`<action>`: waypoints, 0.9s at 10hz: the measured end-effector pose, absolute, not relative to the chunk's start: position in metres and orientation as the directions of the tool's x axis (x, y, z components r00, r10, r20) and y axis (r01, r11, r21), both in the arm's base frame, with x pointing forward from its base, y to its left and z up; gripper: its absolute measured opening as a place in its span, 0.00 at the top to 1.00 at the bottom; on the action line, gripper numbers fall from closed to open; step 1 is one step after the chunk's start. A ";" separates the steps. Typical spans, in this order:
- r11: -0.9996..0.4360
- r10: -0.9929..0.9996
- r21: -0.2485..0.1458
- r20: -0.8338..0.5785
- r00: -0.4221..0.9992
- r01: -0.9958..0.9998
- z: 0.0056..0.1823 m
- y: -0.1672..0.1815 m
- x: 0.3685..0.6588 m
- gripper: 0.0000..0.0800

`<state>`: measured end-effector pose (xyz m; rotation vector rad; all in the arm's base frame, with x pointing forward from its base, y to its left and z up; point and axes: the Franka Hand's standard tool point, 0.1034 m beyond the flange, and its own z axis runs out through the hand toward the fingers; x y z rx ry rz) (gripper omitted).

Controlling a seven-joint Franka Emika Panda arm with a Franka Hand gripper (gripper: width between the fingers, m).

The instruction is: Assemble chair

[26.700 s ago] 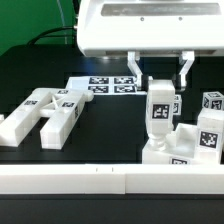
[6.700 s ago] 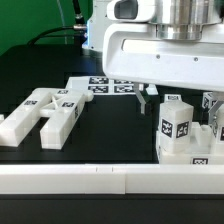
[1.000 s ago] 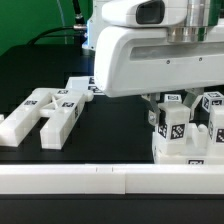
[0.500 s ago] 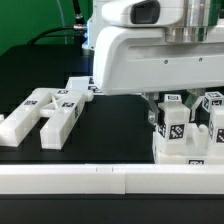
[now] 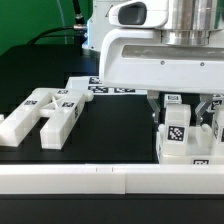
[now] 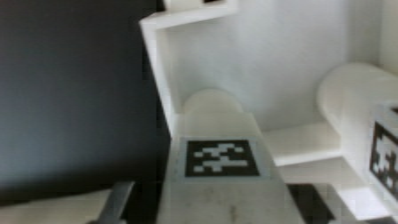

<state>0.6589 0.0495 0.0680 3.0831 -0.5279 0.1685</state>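
Observation:
In the exterior view my gripper hangs low at the right, shut on an upright white bar that carries a square tag. The bar stands on or in the blocky white seat piece; where the two meet is hidden. The wrist view looks straight down the bar, its tag facing the camera, with a dark finger against each flank and the gripper closed around it. Beneath lies the seat piece.
Several tagged white bars lie together at the exterior view's left. The marker board lies flat behind them. Another tagged white piece stands just right of the gripper. A long white rail runs along the front edge.
The gripper has shifted a little toward the exterior view's right with the bar still in it. The bar now stands straighter and slightly lower.

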 end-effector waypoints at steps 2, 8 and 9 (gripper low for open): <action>-0.849 -0.527 -0.032 0.102 0.843 -0.527 0.068 0.050 0.659 0.64; -0.697 -0.717 -0.061 0.087 0.692 -0.714 0.067 0.050 0.659 0.63; -0.720 -0.694 -0.058 0.089 0.715 -0.692 0.067 0.050 0.659 0.63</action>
